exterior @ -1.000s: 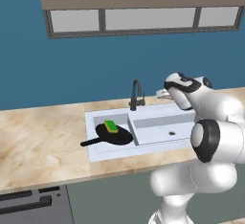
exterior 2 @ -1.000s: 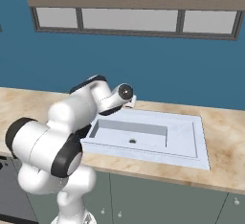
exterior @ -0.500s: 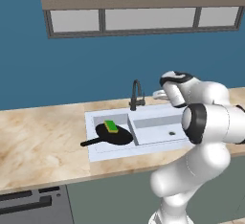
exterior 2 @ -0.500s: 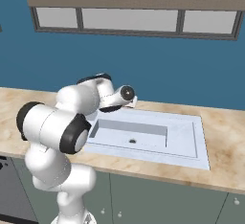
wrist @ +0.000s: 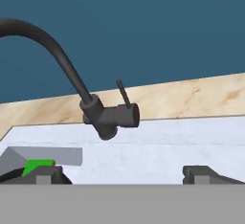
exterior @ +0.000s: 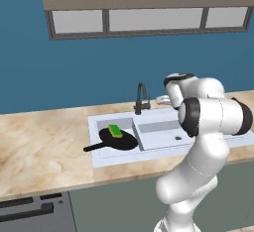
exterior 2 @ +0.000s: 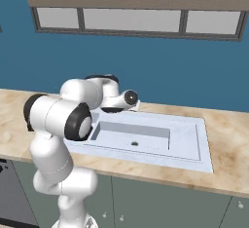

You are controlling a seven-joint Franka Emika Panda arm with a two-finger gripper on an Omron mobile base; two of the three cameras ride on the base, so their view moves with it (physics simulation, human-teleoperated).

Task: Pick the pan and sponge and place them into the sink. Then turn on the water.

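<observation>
The black pan (exterior: 119,140) lies in the left basin of the sink (exterior: 99,162), its handle reaching out over the front left rim. On the pan rests the green sponge (exterior: 115,131), which also peeks in at the lower left of the hand view as the sponge (wrist: 35,164). My gripper (wrist: 123,175) is open with nothing between its tips. It hovers low over the sink's back rim, facing the black faucet (wrist: 102,115) and its thin lever (wrist: 123,93). From the left base, the gripper (exterior: 161,98) sits just right of the faucet (exterior: 141,97). The water is out of view.
The right basin (exterior 2: 133,135) with its drain lies below and in front of the hand. Marbled counter (exterior: 39,146) runs to both sides of the sink. A blue wall with a window (exterior: 144,20) stands behind. My own arm (exterior 2: 73,115) covers the left basin from the right base.
The arm's elbow and upper links have swung round. The hand has shifted slightly toward the faucet and a little lower. Pan and sponge have not moved.
</observation>
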